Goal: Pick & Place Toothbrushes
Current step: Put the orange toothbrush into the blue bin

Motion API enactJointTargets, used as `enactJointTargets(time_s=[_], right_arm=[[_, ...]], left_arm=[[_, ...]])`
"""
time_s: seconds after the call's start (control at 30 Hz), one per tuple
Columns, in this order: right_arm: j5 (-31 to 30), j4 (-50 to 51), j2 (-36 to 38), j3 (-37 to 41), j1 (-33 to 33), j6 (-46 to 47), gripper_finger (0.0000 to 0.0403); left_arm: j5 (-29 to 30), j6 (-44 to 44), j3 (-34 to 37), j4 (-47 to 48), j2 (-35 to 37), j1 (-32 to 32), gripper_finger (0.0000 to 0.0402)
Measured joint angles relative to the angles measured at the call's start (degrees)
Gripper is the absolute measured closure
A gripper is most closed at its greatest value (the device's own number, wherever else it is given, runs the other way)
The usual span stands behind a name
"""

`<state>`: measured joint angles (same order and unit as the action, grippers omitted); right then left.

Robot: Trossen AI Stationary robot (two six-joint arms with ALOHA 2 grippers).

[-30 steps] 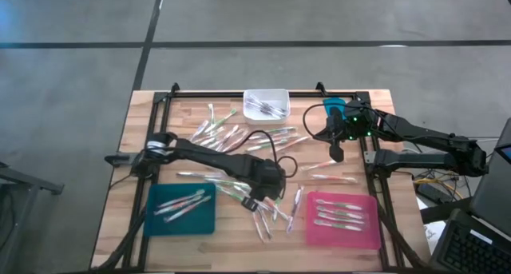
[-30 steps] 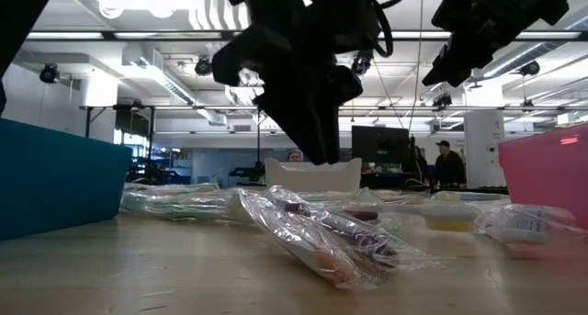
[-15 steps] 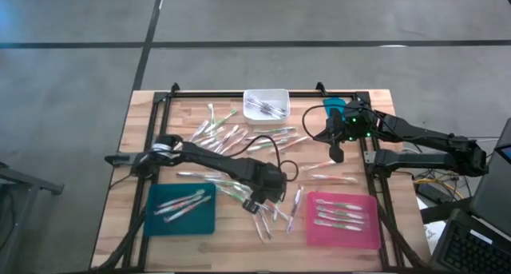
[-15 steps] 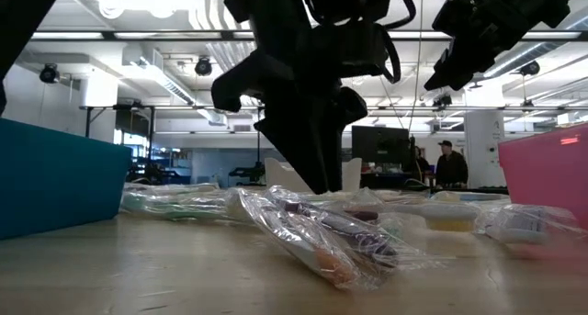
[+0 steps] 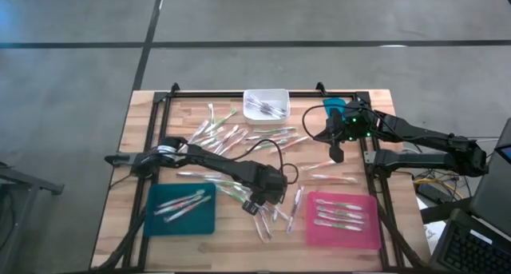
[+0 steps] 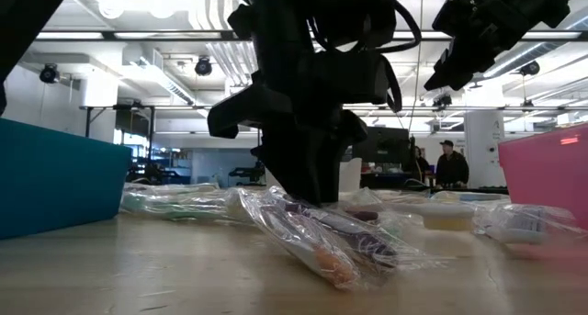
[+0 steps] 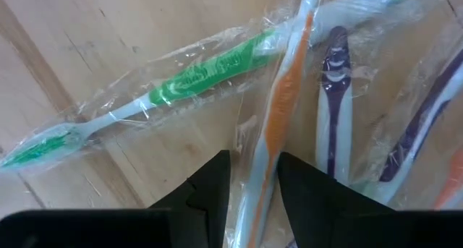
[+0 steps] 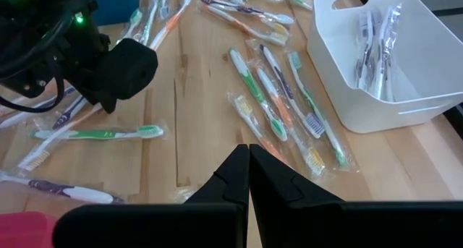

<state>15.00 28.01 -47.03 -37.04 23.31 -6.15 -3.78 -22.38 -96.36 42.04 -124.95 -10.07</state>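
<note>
Wrapped toothbrushes lie scattered flat over the wooden table. My left gripper is low over the pile near the front middle, pointing steeply down. It is open, and its two fingers stand on either side of an orange toothbrush in clear wrap. A green toothbrush and a purple toothbrush lie beside it. In the low view my left gripper reaches down to the wrapped pile. My right gripper hangs shut and empty above the table's far right, seen also in its wrist view. My left gripper comes from above with its fingers either side of the orange toothbrush's handle, lying across it. The toothbrush lies flat on the table. Whether the fingers touch its wrapper, I cannot tell.
A teal tray with a few toothbrushes sits front left and a pink tray with several front right. A white bin holding toothbrushes stands at the far middle. Black frame rails run along the table's edges.
My left gripper has sunk toward the toothbrush pile at the front middle, with the gap between its fingers unchanged. The toothbrushes have stayed where they were.
</note>
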Motion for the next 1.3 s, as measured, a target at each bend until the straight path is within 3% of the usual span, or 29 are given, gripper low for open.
enactJointTargets(time_s=[0.13, 0.47, 0.73, 1.0, 1.3], right_arm=[[0.0, 0.0, 0.0, 0.0, 0.0, 0.0, 0.0394], [0.0, 0.0, 0.0, 0.0, 0.0, 0.0, 0.0394], [0.0, 0.0, 0.0, 0.0, 0.0, 0.2, 0.0394], [0.0, -0.1, 0.0, 0.0, 0.0, 0.0, 0.0394], [0.0, -0.1, 0.0, 0.0, 0.0, 0.2, 0.0394]], left_arm=[[0.0, -1.1, 0.0, 0.0, 0.0, 0.0, 0.029], [0.1, -3.1, 0.0, -0.4, 0.1, 0.0, 0.0369], [0.8, -4.6, -0.3, 3.6, 2.6, 0.0, 0.0364], [1.3, 0.5, -1.4, 8.4, 13.3, 0.8, 0.0377], [4.0, 13.5, 4.7, 9.4, 30.6, 0.4, 0.0377]])
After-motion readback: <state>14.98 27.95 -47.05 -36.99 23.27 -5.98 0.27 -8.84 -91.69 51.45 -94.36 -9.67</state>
